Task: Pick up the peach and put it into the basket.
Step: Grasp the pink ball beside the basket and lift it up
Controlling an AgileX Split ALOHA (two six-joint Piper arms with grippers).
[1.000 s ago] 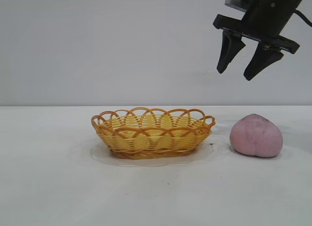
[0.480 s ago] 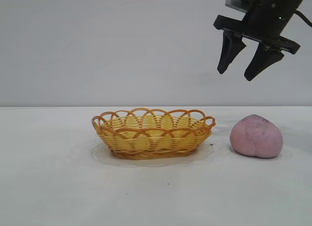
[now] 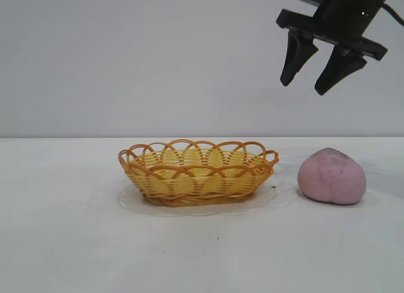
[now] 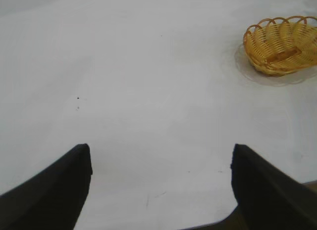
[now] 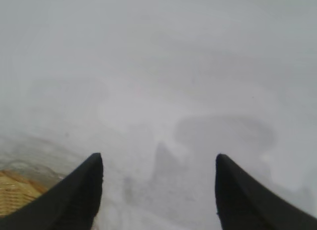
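The pink-mauve peach [image 3: 332, 177] rests on the white table to the right of the basket [image 3: 197, 172], a yellow wicker oval with an orange looped rim. High above the peach, slightly toward the basket, hangs my right gripper [image 3: 303, 88], open and empty, fingers pointing down. The right wrist view has its open gripper [image 5: 158, 160] over bare table, with a corner of the basket [image 5: 15, 195]; the peach is out of that view. My left gripper [image 4: 161, 153] is open and empty far from the basket [image 4: 281, 45], and is outside the exterior view.
The white table [image 3: 76, 242] spreads wide in front of and to the left of the basket. A plain grey wall stands behind. A faint ring mark surrounds the basket's base.
The right gripper has risen slightly, staying open above the peach. Peach and basket have not moved.
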